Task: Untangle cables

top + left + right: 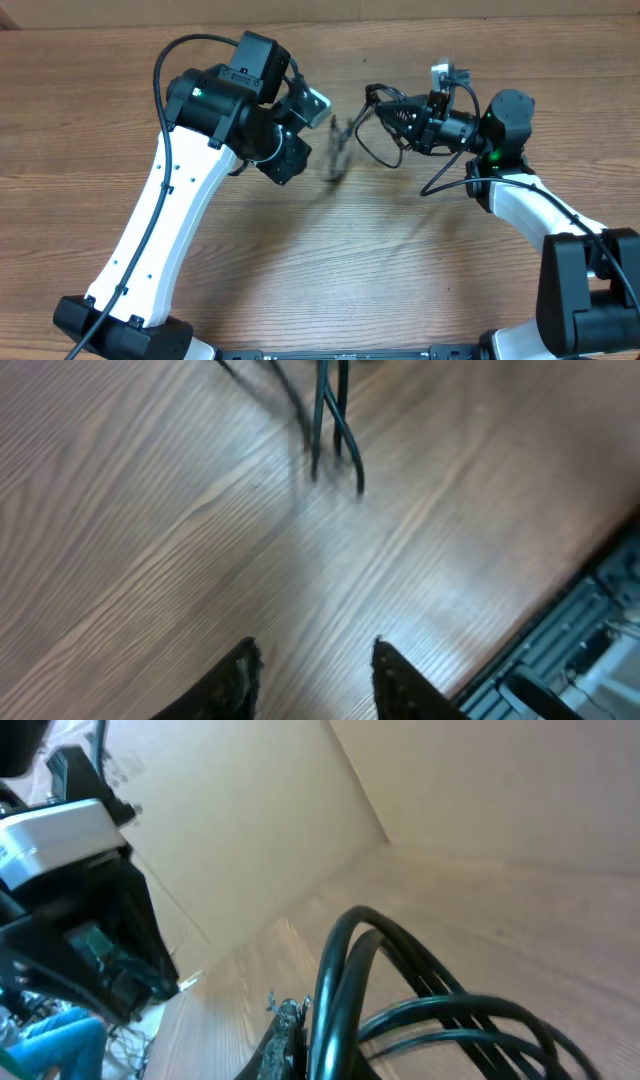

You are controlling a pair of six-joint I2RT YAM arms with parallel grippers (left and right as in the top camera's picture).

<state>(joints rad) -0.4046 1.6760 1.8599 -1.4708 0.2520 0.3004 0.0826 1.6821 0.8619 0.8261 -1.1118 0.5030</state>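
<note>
clamps the cables tight in the right gripper, loops bunched at its tips. hangs the loose strands, blurred, down toward the wooden table between both arms. holds the left gripper parted and empty over the wood, near the dangling ends but apart from them.

Overhead, I see the hanging strands only as a grey smear between the two arms. I cannot count strands or pick out any plug. In my left wrist view they are fairly sharp and run off the top edge, and the bottom edge cuts the left gripper. In my right wrist view the loops leave the frame below and to the right. The right gripper sits almost wholly under the bottom edge.
</note>
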